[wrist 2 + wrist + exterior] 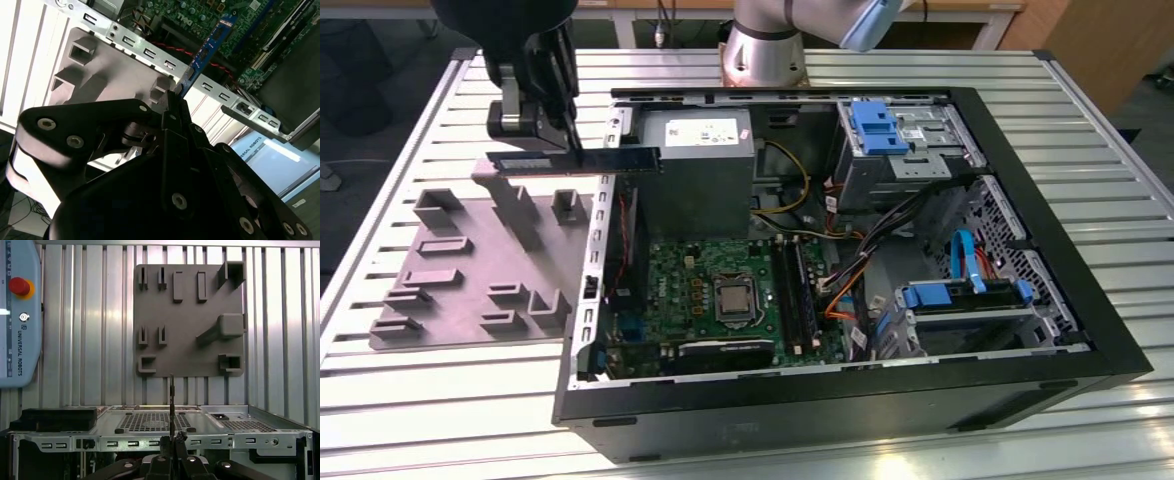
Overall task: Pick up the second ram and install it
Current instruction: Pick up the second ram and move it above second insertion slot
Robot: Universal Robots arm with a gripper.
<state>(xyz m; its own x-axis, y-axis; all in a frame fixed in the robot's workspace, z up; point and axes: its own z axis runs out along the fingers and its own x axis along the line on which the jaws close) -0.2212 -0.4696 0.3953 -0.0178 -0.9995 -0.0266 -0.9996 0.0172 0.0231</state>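
My black gripper (540, 145) hangs above the far edge of the grey moulded tray (467, 270), at the exterior view's left of the open computer case (854, 400). It is shut on the second ram (620, 159), a long thin dark stick held level and pointing toward the case. In the second wrist view the ram (210, 45) is a bluish board sticking out from the gripper (177, 102). The first wrist view has the ram (171, 400) edge-on above the gripper (172, 440). The motherboard's long black slots (794, 285) lie inside the case, well below and to the right of the ram.
The case holds a grey power supply (694, 160), a green motherboard (720, 290), blue drive brackets (874, 125) and loose cables (854, 270). The tray (190, 320) has raised blocks. A teach pendant with a red button (19, 286) lies on the slatted table (440, 400).
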